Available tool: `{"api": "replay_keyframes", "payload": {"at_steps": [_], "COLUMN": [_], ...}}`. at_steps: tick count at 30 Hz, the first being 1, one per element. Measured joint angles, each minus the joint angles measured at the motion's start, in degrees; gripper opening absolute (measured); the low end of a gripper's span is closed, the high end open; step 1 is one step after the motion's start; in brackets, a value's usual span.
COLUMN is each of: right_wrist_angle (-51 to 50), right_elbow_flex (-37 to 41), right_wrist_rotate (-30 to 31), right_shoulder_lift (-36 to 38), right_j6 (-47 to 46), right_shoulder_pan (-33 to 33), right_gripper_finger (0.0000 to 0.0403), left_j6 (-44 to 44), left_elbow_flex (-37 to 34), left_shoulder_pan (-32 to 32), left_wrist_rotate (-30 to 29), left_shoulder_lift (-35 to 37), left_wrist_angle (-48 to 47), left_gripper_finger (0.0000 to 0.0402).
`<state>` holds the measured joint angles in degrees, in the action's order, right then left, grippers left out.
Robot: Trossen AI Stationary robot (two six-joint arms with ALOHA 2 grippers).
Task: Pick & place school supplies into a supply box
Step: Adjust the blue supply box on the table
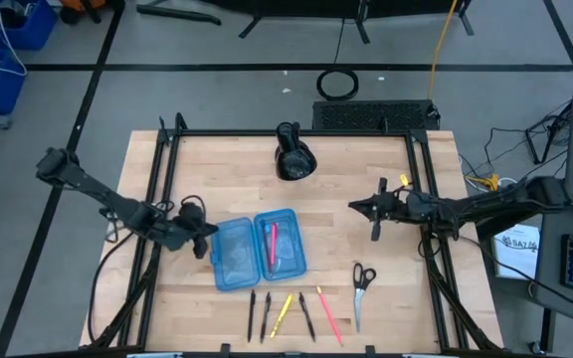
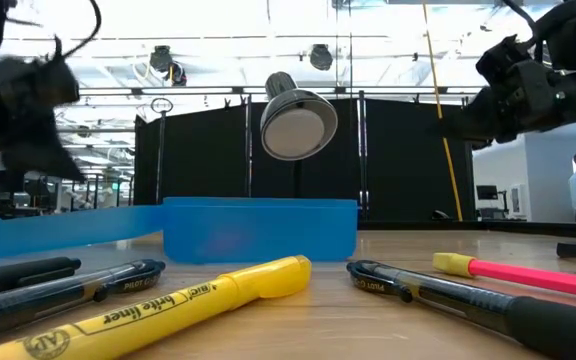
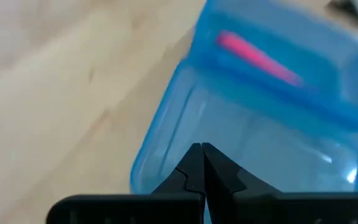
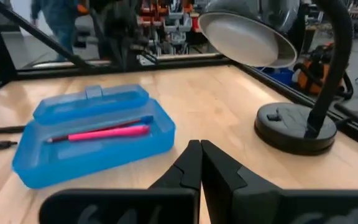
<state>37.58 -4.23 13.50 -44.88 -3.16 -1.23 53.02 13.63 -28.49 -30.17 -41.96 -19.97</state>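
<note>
Pink pen (image 4: 101, 132) lies inside the supply box (image 4: 92, 158) in the right wrist view; low view hides it; both grippers closed, empty.

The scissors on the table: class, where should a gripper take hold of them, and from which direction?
Grip the scissors across the closed silver blades, just below the black handles, coming straight down from above. They lie flat on the table, apart from the pens, so nothing crowds the jaws. The right gripper is nearest.
</note>
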Motion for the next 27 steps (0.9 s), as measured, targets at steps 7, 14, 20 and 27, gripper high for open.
{"api": "replay_keyframes", "payload": {"at_steps": [7, 14, 20, 27], "right_wrist_angle": [4.2, 4.2, 4.2, 4.2], "right_elbow_flex": [-0.1, -0.1, -0.1, -0.2], "right_wrist_rotate": [-0.1, -0.1, -0.1, -0.1], "right_shoulder_lift": [-0.7, -0.7, -0.7, -0.7], "right_j6": [-3.1, -4.9, -5.2, -5.2], "right_shoulder_pan": [0.0, 0.0, 0.0, 0.0], "right_gripper_finger": [0.0, 0.0, 0.0, 0.0], "left_j6": [10.4, 20.0, 23.4, 23.8], "left_elbow_flex": [5.1, 11.2, 9.0, 8.9], "left_shoulder_pan": [-3.5, -7.2, -6.5, -4.2], "left_wrist_rotate": [5.1, 6.2, 4.3, 4.7], "left_shoulder_lift": [-5.4, -8.5, -12.6, -16.5], "left_wrist_angle": [-14.8, -29.3, -29.2, -26.7], "left_gripper_finger": [0.0, 0.0, 0.0001, 0.0003]}}
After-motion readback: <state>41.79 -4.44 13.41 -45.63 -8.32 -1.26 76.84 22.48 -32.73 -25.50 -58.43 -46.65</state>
